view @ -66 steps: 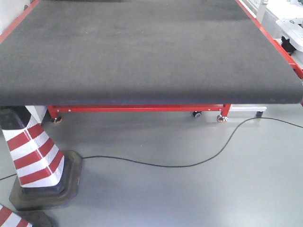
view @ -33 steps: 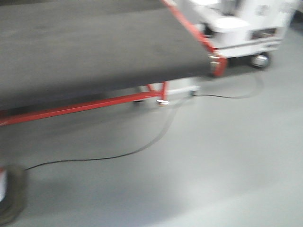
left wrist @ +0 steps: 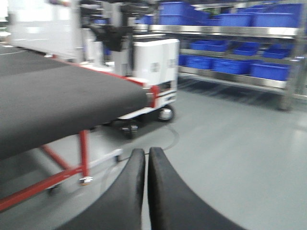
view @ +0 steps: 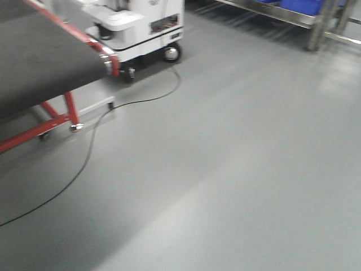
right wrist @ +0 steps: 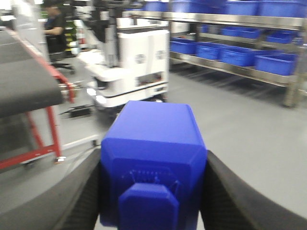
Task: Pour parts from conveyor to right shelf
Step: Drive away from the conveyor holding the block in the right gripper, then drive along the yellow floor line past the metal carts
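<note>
My right gripper (right wrist: 153, 175) is shut on one of the parts, a bright-blue block (right wrist: 153, 143) with a stud facing the camera, held between the two black fingers (right wrist: 86, 196). In the left wrist view my left gripper (left wrist: 146, 155) is shut with nothing in it. The dark grey conveyor (view: 34, 62) with its red frame lies at the left (left wrist: 57, 100) (right wrist: 24, 81). Far off to the right stands the right shelf (left wrist: 230, 32), a steel rack (right wrist: 230, 20) holding blue bins (left wrist: 268, 70); only its corner (view: 307, 20) shows in the front view.
A white wheeled machine (view: 141, 28) stands by the conveyor's end (left wrist: 153, 72). A black cable (view: 90, 147) runs across the grey floor. A person in dark clothes (right wrist: 55, 28) sits far back left. Open floor (view: 254, 141) stretches toward the shelf.
The front view has swung right: the conveyor slid from filling the frame to the left edge, and the white machine and shelf corner came into view.
</note>
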